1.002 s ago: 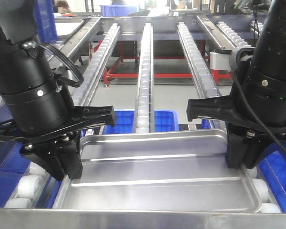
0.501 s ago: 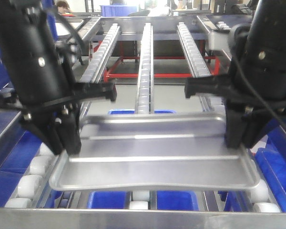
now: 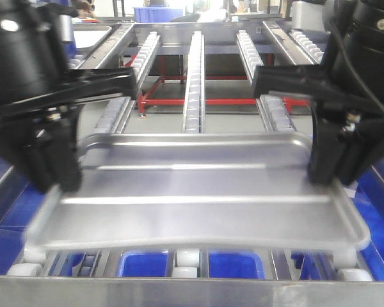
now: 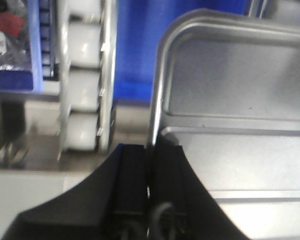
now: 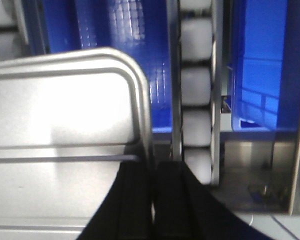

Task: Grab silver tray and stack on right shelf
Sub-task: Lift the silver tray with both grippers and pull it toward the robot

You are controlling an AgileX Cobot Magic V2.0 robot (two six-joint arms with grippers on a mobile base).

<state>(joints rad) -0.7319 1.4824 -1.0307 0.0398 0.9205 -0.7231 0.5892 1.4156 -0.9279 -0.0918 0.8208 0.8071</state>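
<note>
The silver tray (image 3: 198,204) with two raised ribs hangs level above the white rollers (image 3: 193,83) of the rack, just behind its brushed-steel front bar (image 3: 192,291). My left gripper (image 3: 64,182) is shut on the tray's left rim, and the left wrist view shows the gripper (image 4: 150,150) pinching the rim of the tray (image 4: 230,100) with one finger inside and one outside. My right gripper (image 3: 326,173) is shut on the right rim; in the right wrist view the gripper (image 5: 153,167) clamps the edge of the tray (image 5: 60,110) next to a roller rail (image 5: 196,85).
Blue bins (image 3: 147,265) sit under the roller rails. A red frame (image 3: 179,101) stands on the floor beyond. A duller tray (image 3: 89,38) lies on the neighbouring rack at back left. A roller rail (image 4: 82,90) runs close to the left gripper.
The tray, which lay on the rollers a second ago, has been lifted off them by both grippers and now hangs higher and nearer the front bar.
</note>
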